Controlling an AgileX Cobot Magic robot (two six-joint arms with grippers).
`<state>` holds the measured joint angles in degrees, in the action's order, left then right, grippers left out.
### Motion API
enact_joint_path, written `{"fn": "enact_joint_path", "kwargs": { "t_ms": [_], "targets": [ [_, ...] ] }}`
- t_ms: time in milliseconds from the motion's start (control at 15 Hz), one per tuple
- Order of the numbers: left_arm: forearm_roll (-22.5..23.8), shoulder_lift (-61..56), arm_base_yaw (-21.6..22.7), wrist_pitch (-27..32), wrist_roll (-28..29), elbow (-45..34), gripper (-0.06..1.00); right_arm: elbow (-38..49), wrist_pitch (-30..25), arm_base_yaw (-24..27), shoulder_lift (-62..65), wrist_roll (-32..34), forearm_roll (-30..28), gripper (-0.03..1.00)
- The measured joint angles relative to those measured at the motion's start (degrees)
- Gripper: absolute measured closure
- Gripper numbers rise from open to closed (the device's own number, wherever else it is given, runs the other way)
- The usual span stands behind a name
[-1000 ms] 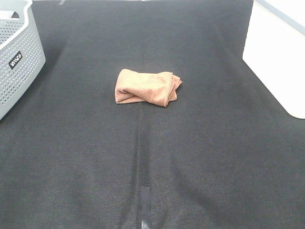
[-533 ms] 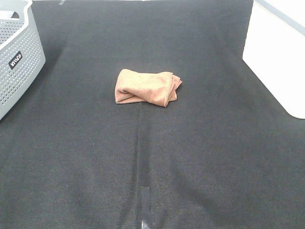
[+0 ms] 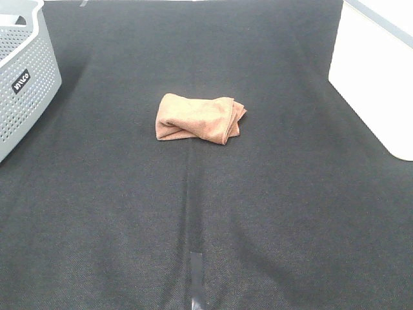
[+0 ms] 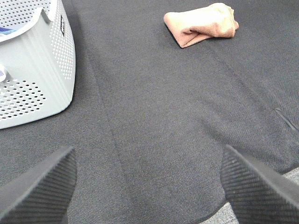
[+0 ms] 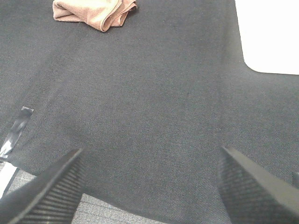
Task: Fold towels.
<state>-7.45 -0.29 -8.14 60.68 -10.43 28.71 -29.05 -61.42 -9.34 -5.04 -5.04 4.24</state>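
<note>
Both my left gripper [image 4: 148, 186] and right gripper [image 5: 149, 184] gape empty, the folded towel [image 3: 199, 119] well ahead of them.

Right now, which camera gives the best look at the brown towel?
The exterior high view: the towel lies whole and folded near the middle of the black mat. Both wrist views catch it only far off, near their picture edge; the right wrist view crops it.

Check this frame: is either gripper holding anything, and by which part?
Nothing is held. Both the left gripper and right gripper are open over bare cloth, well apart from the towel, which lies bunched mid-table.
</note>
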Motion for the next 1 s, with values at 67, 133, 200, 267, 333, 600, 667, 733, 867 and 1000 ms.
{"fn": "enact_joint_path", "kwargs": {
  "t_ms": [67, 133, 200, 267, 333, 600, 667, 733, 867, 1000],
  "targets": [
    [0.00, 0.00, 0.00, 0.00, 0.00, 0.00, 0.14, 0.00, 0.00, 0.00, 0.00, 0.00, 0.00, 0.23],
    [0.00, 0.00, 0.00, 0.00, -0.06, 0.00, 0.14, 0.00, 0.00, 0.00, 0.00, 0.00, 0.00, 0.23],
    [0.00, 0.00, 0.00, 0.00, -0.06, 0.00, 0.14, 0.00, 0.00, 0.00, 0.00, 0.00, 0.00, 0.23],
    [0.00, 0.00, 0.92, 0.00, -0.06, 0.00, 0.14, 0.00, 0.00, 0.00, 0.00, 0.00, 0.00, 0.23],
    [0.00, 0.00, 2.75, 0.00, -0.06, 0.00, 0.14, 0.00, 0.00, 0.11, 0.00, 0.00, 0.00, 0.23],
    [0.00, 0.00, 10.37, 0.00, -0.06, 0.00, 0.14, 0.00, 0.00, 7.51, 0.00, 0.00, 0.00, 0.23],
    [0.00, 0.00, 10.49, 0.00, -0.06, 0.00, 0.14, 0.00, 0.00, 8.88, 0.11, 0.00, 0.00, 0.23],
    [0.00, 0.00, 10.66, 0.00, -0.06, 0.00, 0.14, 0.00, 0.06, 9.34, 0.92, 0.00, 0.00, 0.23],
    [0.00, 0.00, 10.66, 0.00, -0.06, 0.00, 0.14, 0.06, 0.23, 9.34, 4.35, 0.00, 0.00, 0.23],
    [0.00, 0.00, 10.66, 0.00, -0.06, 0.00, 0.14, 0.17, 0.29, 9.34, 5.39, 0.00, 0.00, 0.23]
  ]
}}
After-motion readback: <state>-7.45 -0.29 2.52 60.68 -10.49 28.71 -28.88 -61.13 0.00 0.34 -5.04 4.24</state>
